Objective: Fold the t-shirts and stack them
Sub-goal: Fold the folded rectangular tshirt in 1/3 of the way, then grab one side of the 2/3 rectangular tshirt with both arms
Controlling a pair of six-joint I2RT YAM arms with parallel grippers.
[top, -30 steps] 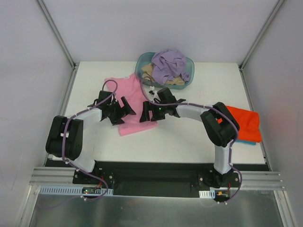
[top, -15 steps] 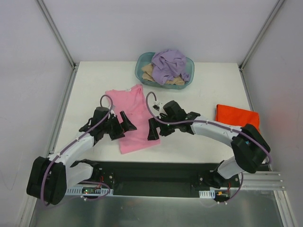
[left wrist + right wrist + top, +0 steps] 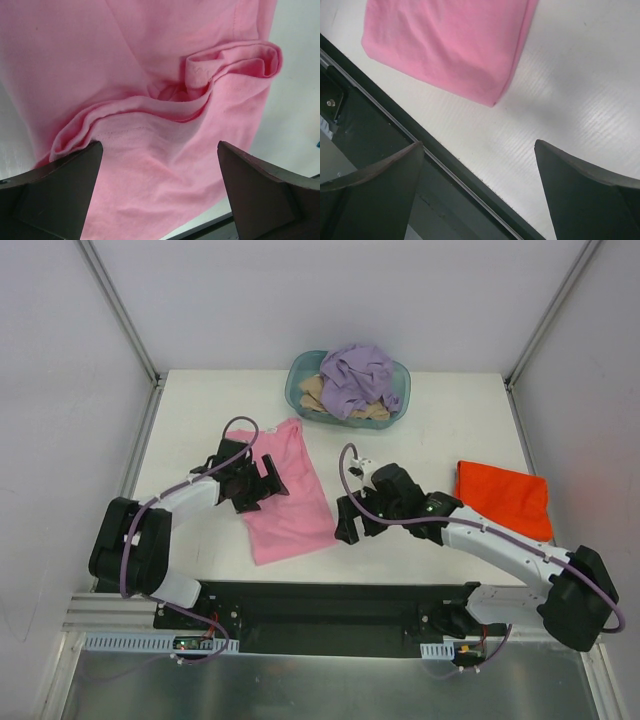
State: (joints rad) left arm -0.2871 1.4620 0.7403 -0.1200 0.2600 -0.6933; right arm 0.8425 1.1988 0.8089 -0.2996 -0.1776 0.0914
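A pink t-shirt lies on the white table, folded lengthwise into a long strip. My left gripper is open over its left side; the left wrist view shows rumpled pink cloth between the spread fingers. My right gripper is open and empty just right of the shirt's near corner, above bare table. A folded orange-red t-shirt lies at the right. A lavender t-shirt sits heaped on a tan one in the basket. The teal shirt is hidden.
A teal translucent oval basket stands at the table's back centre. The black base rail runs along the near edge and shows in the right wrist view. White walls and metal posts enclose the table.
My left gripper is still over the shirt's left side. My right gripper has drawn right and nearer, off the pink shirt. The shirt lies nearer the table's front edge.
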